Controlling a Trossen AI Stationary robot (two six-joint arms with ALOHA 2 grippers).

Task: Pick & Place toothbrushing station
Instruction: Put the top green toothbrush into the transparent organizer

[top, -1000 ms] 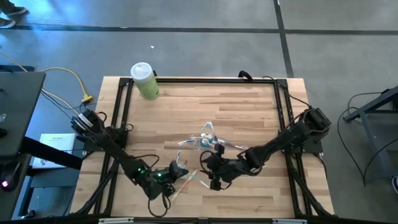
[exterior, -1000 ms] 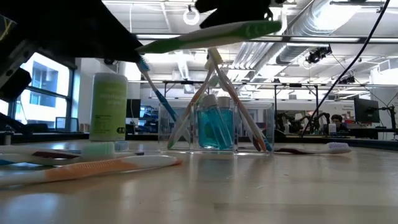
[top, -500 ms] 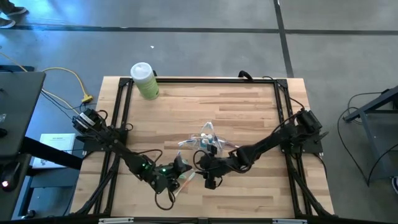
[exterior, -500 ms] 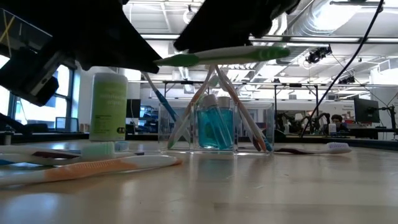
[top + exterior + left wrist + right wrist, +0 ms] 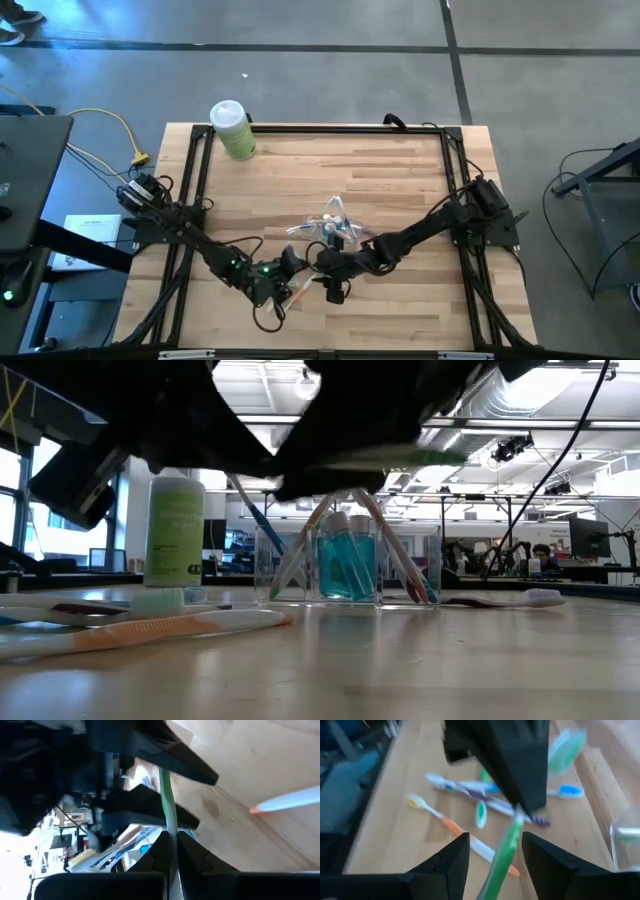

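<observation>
A green toothbrush (image 5: 405, 457) hangs about level above the table, with my left gripper (image 5: 290, 268) shut on one end of it. My right gripper (image 5: 322, 268) is open, one finger on either side of the brush's shaft (image 5: 504, 851), apart from it. Just beyond them the clear cup (image 5: 335, 228) stands on the table. It holds teal tubes (image 5: 345, 565) and several toothbrushes that lean against its rim. In the low view both grippers are dark shapes that cover most of the green brush. My left gripper pinches the green toothbrush by one end of its handle (image 5: 172, 867) between its two fingers. The brush sticks out forward from the fingertips, along the fingers. It is lifted clear of the table and lies about level.
Several loose toothbrushes lie on the table near its front edge, among them an orange-and-white one (image 5: 465, 827) and a dark purple one (image 5: 505, 598) with a pale head to the cup's right. A pale-green bottle (image 5: 232, 128) with a white cap stands at the far left corner.
My right gripper has come down and toward the table's left, up to my left gripper, and its open fingers now stand around the green toothbrush. My left gripper has shifted a little toward the right with the brush, which stays level and clear of the table.
</observation>
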